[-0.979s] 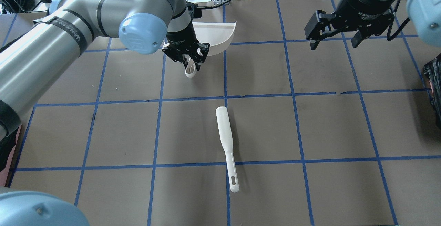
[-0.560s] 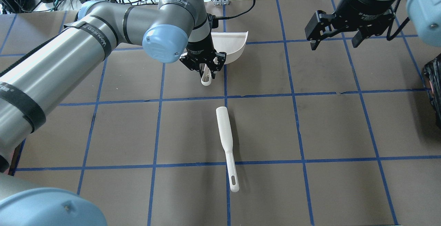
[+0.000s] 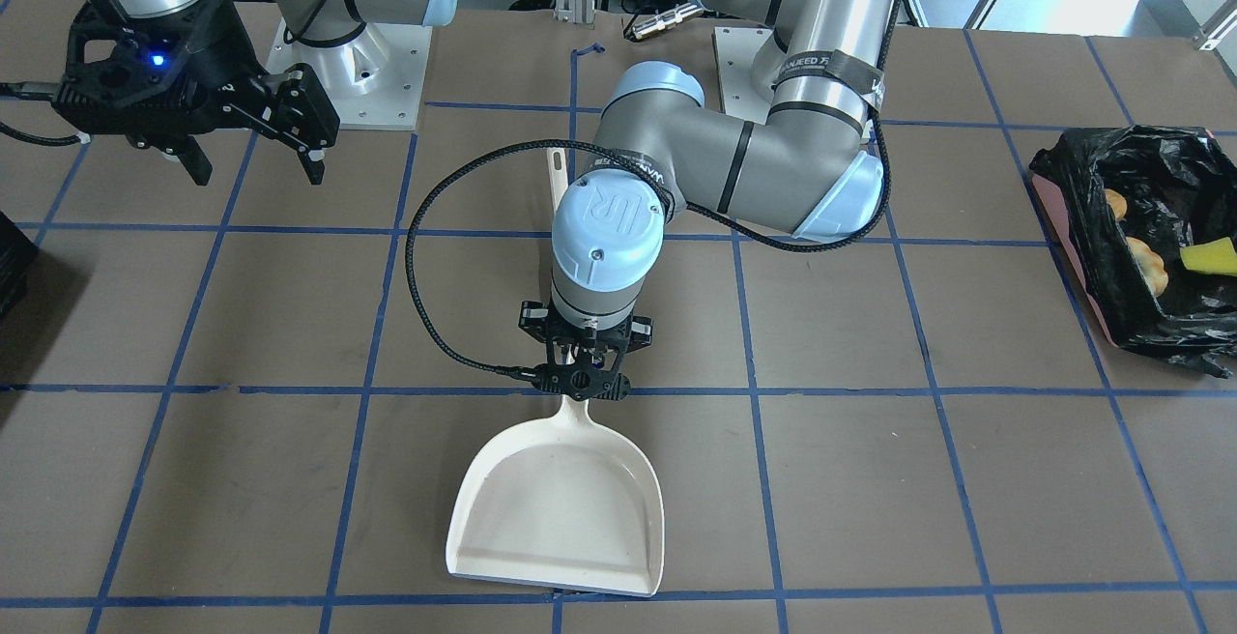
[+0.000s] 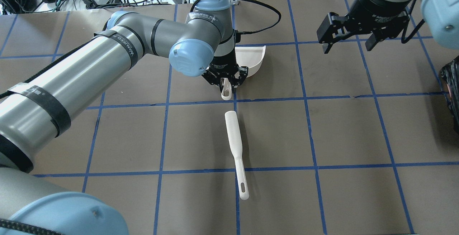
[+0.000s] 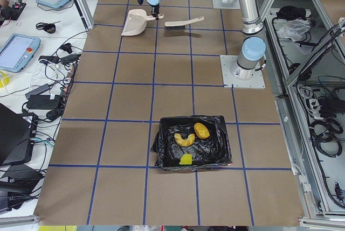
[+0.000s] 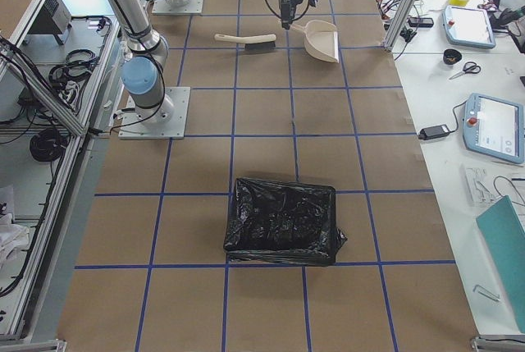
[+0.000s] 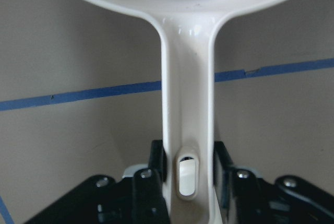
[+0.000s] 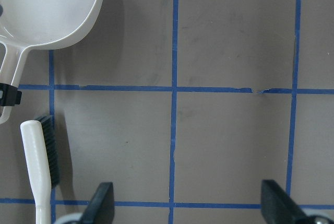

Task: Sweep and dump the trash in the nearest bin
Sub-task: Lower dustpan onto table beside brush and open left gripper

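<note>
My left gripper is shut on the handle of the white dustpan, which is empty and is held above the table's far middle. The handle sits between the jaws in the left wrist view. The three scraps lie inside the bin at the table's left end: the golden-brown lump, the orange peel-like piece and the yellow wedge. My right gripper is open and empty above the right side of the table. Its fingers frame bare table.
A white brush lies on the table's middle, near the dustpan handle. A second black-bagged bin stands at the table's right end and shows at the overhead view's right edge. Blue tape lines grid the brown table.
My left arm has carried the dustpan to the right and a little toward the robot's side. The right arm and the brush have not moved.
</note>
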